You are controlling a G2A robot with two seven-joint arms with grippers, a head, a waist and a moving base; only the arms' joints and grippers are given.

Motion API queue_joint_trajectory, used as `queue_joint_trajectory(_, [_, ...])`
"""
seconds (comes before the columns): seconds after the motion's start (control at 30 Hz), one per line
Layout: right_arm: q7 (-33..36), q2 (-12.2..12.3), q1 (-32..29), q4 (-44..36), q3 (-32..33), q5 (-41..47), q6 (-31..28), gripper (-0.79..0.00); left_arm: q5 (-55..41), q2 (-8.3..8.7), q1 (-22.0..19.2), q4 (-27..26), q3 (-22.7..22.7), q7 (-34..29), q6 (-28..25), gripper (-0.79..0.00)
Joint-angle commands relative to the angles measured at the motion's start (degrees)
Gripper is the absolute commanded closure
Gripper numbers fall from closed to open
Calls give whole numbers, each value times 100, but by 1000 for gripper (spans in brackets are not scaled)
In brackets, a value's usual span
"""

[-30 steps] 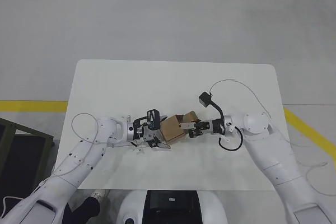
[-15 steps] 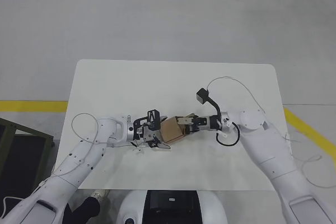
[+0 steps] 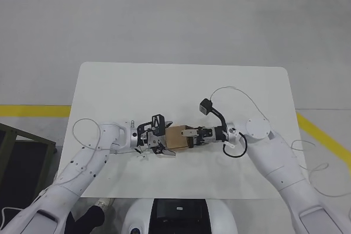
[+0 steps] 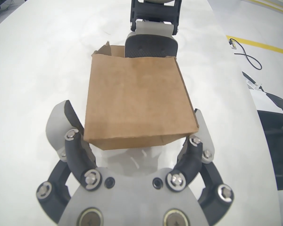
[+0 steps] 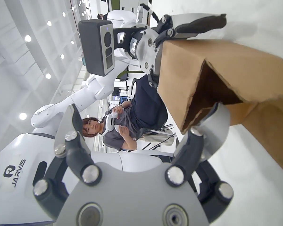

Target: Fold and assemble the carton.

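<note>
A brown cardboard carton (image 3: 175,138) lies at the middle of the white table (image 3: 117,93), between my two grippers. In the left wrist view the carton (image 4: 136,104) shows a closed flat side, and my left gripper (image 4: 132,121) is open at its near end, one finger at each corner. At the far, open end a dark finger pad (image 4: 151,48) of the right gripper presses in. In the right wrist view my right gripper (image 5: 145,114) is open, with one finger (image 5: 217,123) inside the carton's (image 5: 226,59) torn open end and the other outside in free air.
A thin white cable (image 3: 245,96) loops over the table's right half behind the right arm. A dark crate (image 3: 11,158) stands on the floor left of the table. Yellow floor lines run on both sides.
My right gripper has moved left into the carton's open end, and the raised flap there has folded down. The left gripper has stayed open.
</note>
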Motion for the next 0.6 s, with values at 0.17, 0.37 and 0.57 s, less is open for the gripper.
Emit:
queue_joint_trajectory(0.17, [-54,-12,-61,-45,-30,51,32,-785,88,58,89,-155,-120,62,-140,-785])
queue_joint_trajectory(0.37, [-116,-18,-65,-28,-17,85,47,-785,174,109,140,-240,-238,137,-138,-785])
queue_joint_trajectory(0.57, [-126,-24,-84,-60,-21,118,68,-785,208,136,216,-372,-311,141,-81,-785])
